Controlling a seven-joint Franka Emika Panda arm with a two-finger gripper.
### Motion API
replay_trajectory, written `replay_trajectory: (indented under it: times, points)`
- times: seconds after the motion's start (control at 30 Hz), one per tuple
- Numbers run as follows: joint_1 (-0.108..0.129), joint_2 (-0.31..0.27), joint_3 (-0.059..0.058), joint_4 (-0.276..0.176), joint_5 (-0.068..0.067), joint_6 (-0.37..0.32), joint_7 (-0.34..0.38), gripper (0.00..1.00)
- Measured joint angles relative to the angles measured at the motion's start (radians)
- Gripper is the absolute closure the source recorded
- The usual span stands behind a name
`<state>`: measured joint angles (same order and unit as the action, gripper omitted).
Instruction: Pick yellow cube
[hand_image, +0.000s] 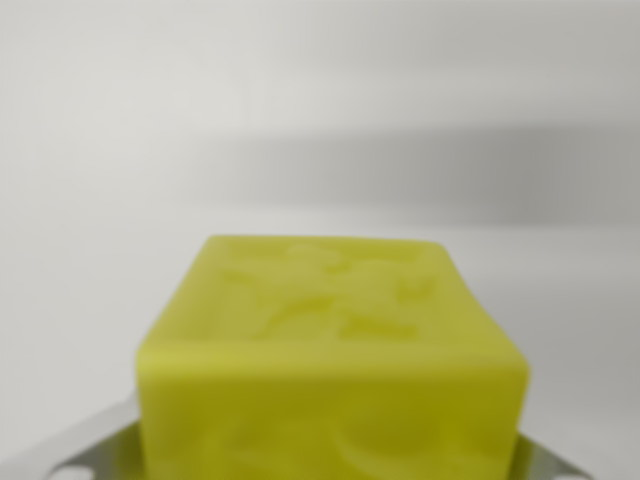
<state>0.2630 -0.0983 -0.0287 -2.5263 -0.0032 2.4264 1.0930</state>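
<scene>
Yellow cube (332, 360) between claw (330, 462) fingers (blurred).

Only two pale grey metal finger bases of the pincer (330, 470) show at the wrist view's lower corners; its grip state is hidden.

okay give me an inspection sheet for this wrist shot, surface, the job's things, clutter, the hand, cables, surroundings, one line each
Surface: plain pale grey-white surface, bare, with a soft dark shadow band across the upper part.
Job's things: one yellow cube fills the lower centre of the wrist view, very close and blurred; a faint raised pattern shows on its top face.
Clutter: nothing seen.
Hand: pale metal finger parts show at the cube's lower corners on both sides of the view; whether they press on the cube cannot be told.
Cables: nothing seen.
Surroundings: nothing seen beyond the surface.
</scene>
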Motion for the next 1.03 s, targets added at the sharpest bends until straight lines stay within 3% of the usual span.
replay_trajectory:
  times: [0.7, 1.03]
  points:
    - [0.000, -0.096, 0.000, 0.051, -0.003, -0.147, 0.002, 1.00]
    - [0.000, -0.102, 0.000, 0.055, -0.003, -0.157, 0.002, 1.00]
